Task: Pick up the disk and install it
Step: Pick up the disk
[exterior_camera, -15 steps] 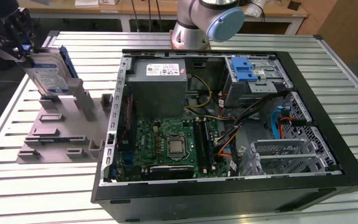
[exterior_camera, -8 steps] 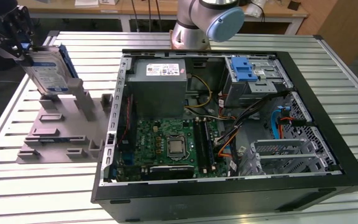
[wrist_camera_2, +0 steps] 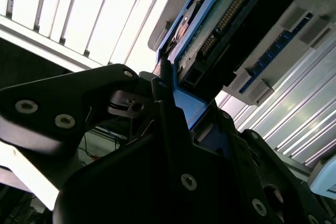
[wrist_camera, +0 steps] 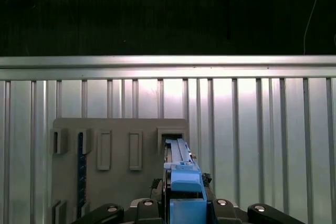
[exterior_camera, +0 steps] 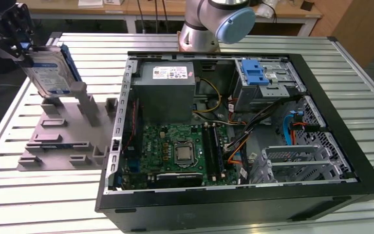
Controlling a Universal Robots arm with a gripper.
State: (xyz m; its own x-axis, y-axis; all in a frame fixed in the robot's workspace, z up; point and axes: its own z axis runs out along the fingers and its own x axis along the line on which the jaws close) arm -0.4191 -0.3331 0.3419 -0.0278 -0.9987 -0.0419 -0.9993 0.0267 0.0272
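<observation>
Step in hand: pick-up, with the lift under way. The gripper [exterior_camera: 23, 46] has its jaws closed on the upper edge of the disk [exterior_camera: 49, 73], which hangs upright over the grey fixture block [exterior_camera: 66, 136] at the exterior view's left. Its lower edge sits just above the block's slot; full clearance cannot be confirmed. Judgement: installation calls for a clean vertical lift, then transfer across the tabletop [exterior_camera: 31, 195] to the open computer case [exterior_camera: 239, 209], with the blue rails kept square.
</observation>
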